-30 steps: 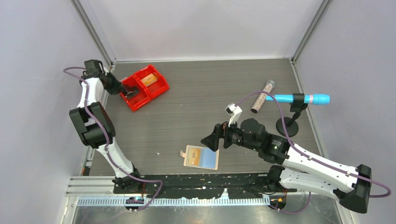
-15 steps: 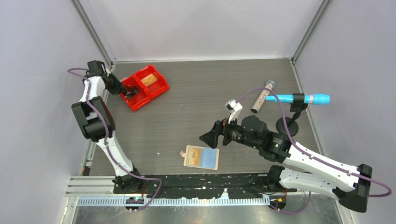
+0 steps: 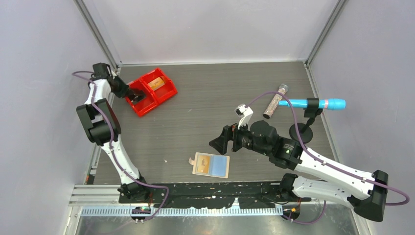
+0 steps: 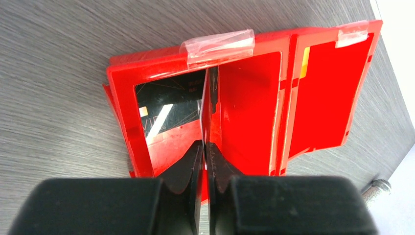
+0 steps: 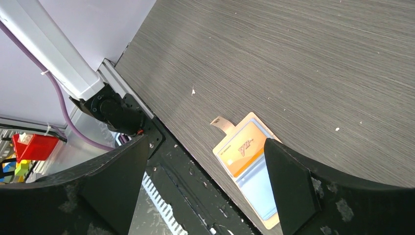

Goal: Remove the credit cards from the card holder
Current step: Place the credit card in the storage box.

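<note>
with right gripper spread wide over the card holder open at the near edge of the table, and left gripper pinching seemingly a card above the red bin, calls for nipping the stiff, slick orange card by its exposed edge.

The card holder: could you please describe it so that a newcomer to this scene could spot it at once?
On the dark table, look at the middle of the near edge. The card holder lies there spread open. Unlike the boxy red bin at the far left, it is flat and tan, one half orange, the other blue-grey.
</note>
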